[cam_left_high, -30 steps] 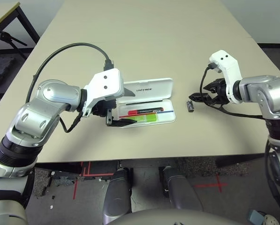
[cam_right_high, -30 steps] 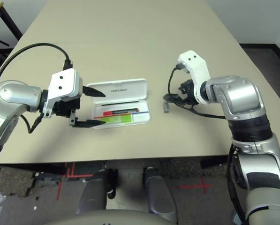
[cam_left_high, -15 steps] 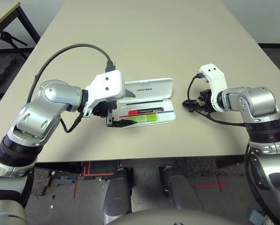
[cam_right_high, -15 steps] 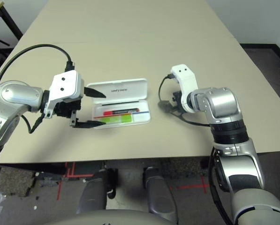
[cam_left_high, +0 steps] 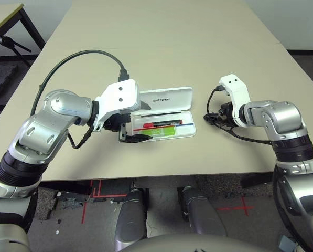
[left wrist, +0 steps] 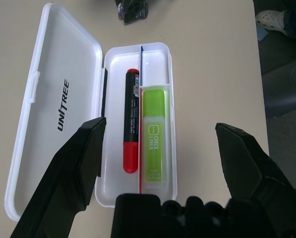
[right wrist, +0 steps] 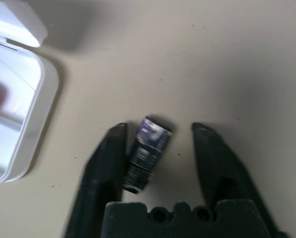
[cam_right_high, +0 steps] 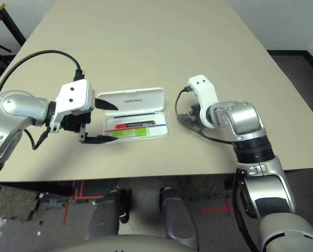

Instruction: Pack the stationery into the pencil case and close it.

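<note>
Since a second ago the right gripper [cam_left_high: 213, 116] has swung in toward centre-right of the head view, jaws narrowed. Left gripper [cam_left_high: 134, 122] hangs spread beside the open pencil case [cam_left_high: 166, 97] mid-frame

Left wrist view: red marker [left wrist: 131, 120] and green highlighter [left wrist: 153, 139] lie inside

Right wrist view: fingers [right wrist: 106, 163] flank the small dark piece [right wrist: 147, 147], one touching, not yet pinching

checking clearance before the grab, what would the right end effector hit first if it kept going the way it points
The small dark piece lying between its fingers, then the table beneath it. The open pencil case sits off to one side, apparently clear.
</note>
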Controlling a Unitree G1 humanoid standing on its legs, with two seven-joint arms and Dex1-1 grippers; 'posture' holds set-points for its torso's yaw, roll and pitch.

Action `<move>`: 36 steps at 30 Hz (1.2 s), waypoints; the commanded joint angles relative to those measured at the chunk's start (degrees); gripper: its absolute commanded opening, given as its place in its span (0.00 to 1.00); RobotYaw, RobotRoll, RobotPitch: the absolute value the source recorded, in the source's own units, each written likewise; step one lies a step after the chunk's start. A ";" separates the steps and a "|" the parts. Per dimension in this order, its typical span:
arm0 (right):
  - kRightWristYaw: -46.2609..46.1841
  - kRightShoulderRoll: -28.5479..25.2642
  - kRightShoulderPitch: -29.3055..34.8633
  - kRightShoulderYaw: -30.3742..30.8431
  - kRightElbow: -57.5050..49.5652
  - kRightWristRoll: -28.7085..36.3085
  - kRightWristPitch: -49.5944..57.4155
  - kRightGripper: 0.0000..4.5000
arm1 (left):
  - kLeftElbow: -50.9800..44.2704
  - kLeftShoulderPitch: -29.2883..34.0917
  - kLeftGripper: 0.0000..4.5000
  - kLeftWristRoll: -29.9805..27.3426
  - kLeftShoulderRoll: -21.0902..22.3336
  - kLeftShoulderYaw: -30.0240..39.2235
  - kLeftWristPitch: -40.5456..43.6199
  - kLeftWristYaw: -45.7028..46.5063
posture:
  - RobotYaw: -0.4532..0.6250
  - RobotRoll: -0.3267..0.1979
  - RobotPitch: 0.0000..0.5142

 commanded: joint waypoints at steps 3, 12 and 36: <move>2.47 -2.96 -0.89 2.40 2.72 -0.03 -1.06 0.15 | -0.24 -0.98 1.00 0.51 0.11 -1.16 0.26 0.11 | 0.39 0.62 0.33; 11.84 -9.91 -4.66 6.55 3.95 -0.38 -9.05 0.10 | 0.07 -1.04 1.00 0.54 0.01 -1.43 0.22 0.03 | 0.39 0.62 0.33; 46.63 -12.81 -6.15 13.79 -1.85 -3.51 -48.40 0.09 | -0.90 0.03 1.00 0.91 0.64 -1.23 0.64 0.36 | 0.42 0.62 0.35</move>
